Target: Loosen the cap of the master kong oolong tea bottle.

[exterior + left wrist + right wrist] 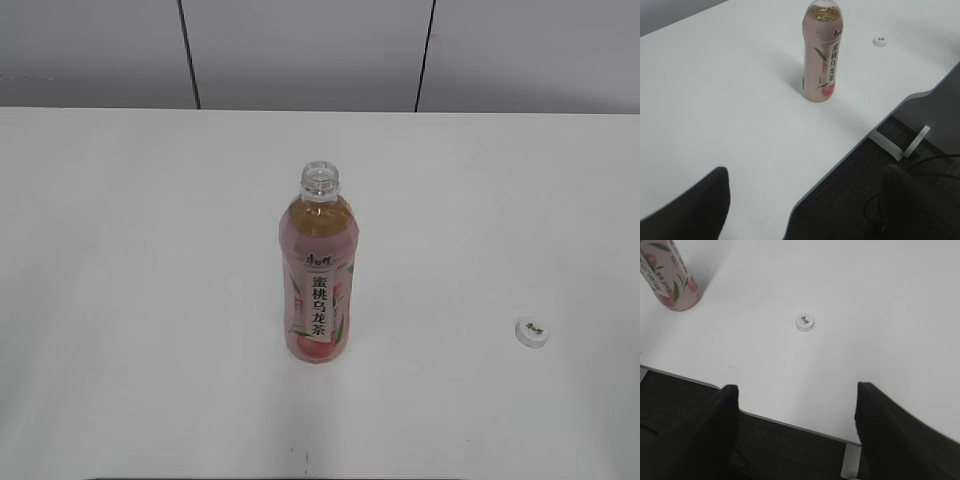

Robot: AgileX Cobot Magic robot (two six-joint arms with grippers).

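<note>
We start with the broad white table (pixel 120 300), which carries only two things. The slim clear plastic master kong oolong tea bottle (pixel 319 275), filled with amber tea and wrapped in a pink peach-pictured label, stands upright near the middle, its threaded neck open and bare. The small round white ribbed cap (pixel 532 331), with its dark logo facing up, lies flat on the table well apart from the bottle, towards the right arm's side.

We judge the loosening done, since the cap is already fully off. What remains is to finish cleanly: we keep both arms back over the table's near edge, clear of the open bottle, because a knock would spill tea.

In the left wrist view the left gripper (pixel 805 210) shows two dark fingers (pixel 690 210) spread wide with nothing between them. In the right wrist view the right gripper (pixel 797 435) likewise has its jaws well apart and empty, with the cap lying ahead of them and the bottle off to one side.
</note>
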